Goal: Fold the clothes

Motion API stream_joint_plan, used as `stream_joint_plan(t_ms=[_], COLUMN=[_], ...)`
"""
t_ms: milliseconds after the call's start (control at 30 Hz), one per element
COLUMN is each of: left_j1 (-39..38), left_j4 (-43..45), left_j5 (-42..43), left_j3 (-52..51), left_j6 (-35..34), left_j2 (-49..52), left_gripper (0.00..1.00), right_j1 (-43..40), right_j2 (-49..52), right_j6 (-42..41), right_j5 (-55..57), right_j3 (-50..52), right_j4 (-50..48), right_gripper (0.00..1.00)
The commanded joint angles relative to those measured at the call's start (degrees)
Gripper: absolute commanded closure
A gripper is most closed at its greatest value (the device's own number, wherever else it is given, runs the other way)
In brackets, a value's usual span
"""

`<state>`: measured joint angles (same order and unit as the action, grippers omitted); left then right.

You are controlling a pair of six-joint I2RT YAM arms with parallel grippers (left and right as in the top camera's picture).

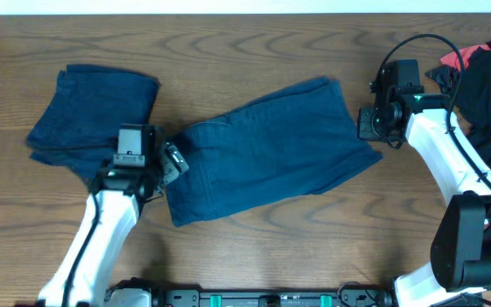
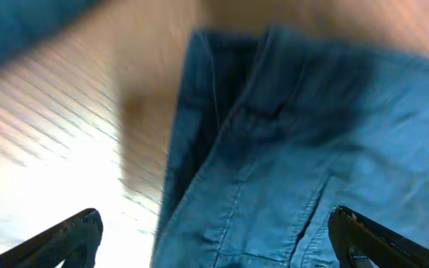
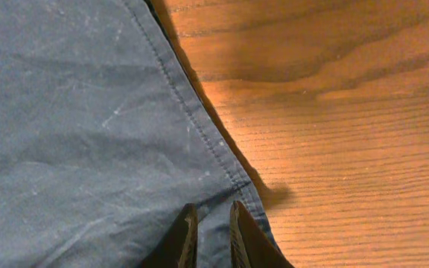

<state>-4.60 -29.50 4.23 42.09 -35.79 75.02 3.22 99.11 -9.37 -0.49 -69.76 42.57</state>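
Right gripper (image 3: 211,227) hovers over the shorts (image 3: 73,126) hem, holding nothing; left gripper (image 2: 214,223) spread wide.

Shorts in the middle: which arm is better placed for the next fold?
Right. The right end effector hovers nearly closed over the shorts' hem corner; the left end effector hangs wide open by the waistband, holding nothing.

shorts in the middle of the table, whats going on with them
Two robot arms are folding clothes. One pair of dark blue shorts lies spread on the wooden table. The left claw stands wide open at the waistband end, holding nothing. The right claw is nearly closed at the hem on the opposite side; it does not pinch the cloth. A folded bundle in the same blue sits at the far left, and a heap of dark and red clothes waits at the right edge.
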Motion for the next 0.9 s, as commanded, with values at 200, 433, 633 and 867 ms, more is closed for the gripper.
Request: stream_joint_plan(t_ms=[200,433,633,867], left_j1=[0.2,0.2,0.2,0.2], left_j4=[6.3,9.4,8.6,-0.9], left_j5=[9.9,12.9,12.9,12.7], left_j3=[-0.9,-0.9,-0.9,3.0], left_j6=[0.1,0.2,5.2,8.9], left_j2=[16.2,23.2,21.3,11.6], left_gripper=[0.07,0.68,0.94,0.94], right_j1=[0.2,0.2,0.3,3.9], right_j2=[-0.2,-0.2,-0.2,-0.2], right_j6=[0.9,0.9,2.4,12.2], right_j5=[-0.4,-0.4,-3.7,-22.6], right_j3=[-0.1,-0.1,-0.1,-0.1], right_j4=[1.2,1.3,1.3,0.8], right_gripper=[0.86,0.86,0.85,0.98])
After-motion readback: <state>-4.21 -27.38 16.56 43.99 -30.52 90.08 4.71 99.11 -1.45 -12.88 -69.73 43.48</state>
